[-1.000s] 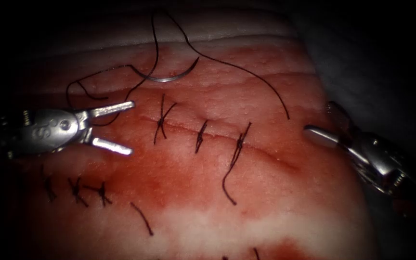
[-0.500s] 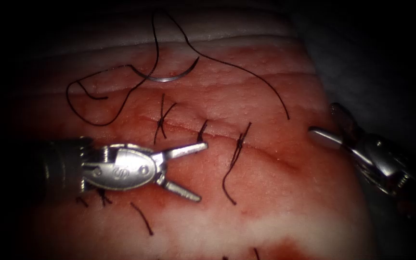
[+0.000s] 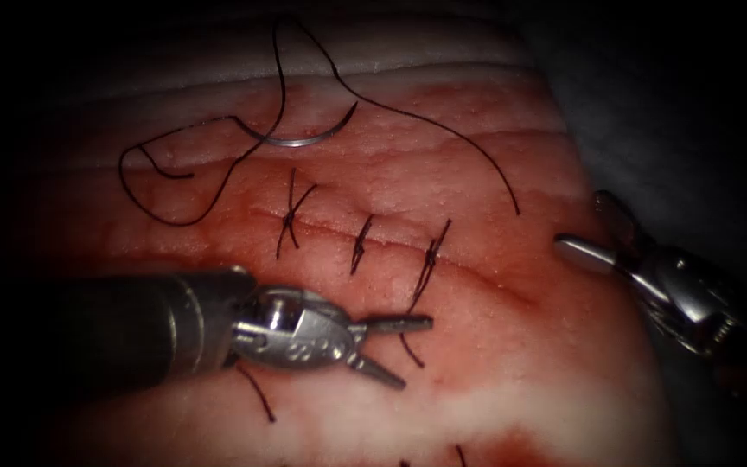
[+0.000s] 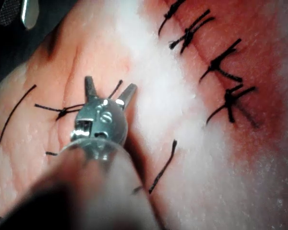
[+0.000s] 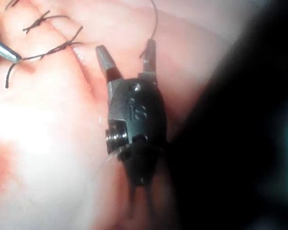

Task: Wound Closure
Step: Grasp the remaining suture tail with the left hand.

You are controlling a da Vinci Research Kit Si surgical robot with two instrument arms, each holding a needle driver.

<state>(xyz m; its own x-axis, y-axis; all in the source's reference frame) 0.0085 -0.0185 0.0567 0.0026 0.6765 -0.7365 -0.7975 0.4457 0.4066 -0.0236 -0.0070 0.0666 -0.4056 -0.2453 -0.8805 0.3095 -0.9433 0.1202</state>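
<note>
Your left tool [image 3: 395, 348] has swept down and right across the cut [image 3: 477, 275], fingers spread and empty around the rightmost stitch's tail [image 3: 408, 344]. Your right tool [image 3: 577, 249] waits, fingers apart, empty. The needle [image 3: 300, 138] lies free on the tissue [image 3: 512, 363] above the cut.

Endoscope above-front of tissue [image 3: 477, 173]; both wrist views very close along shafts, sharing rightmost stitch [image 3: 430, 255].

The right tool [image 5: 127, 55] carries the stamped characters "iS" on its dark body. The left tool [image 3: 395, 346] also has a stamped mark, too unclear to read.
</note>
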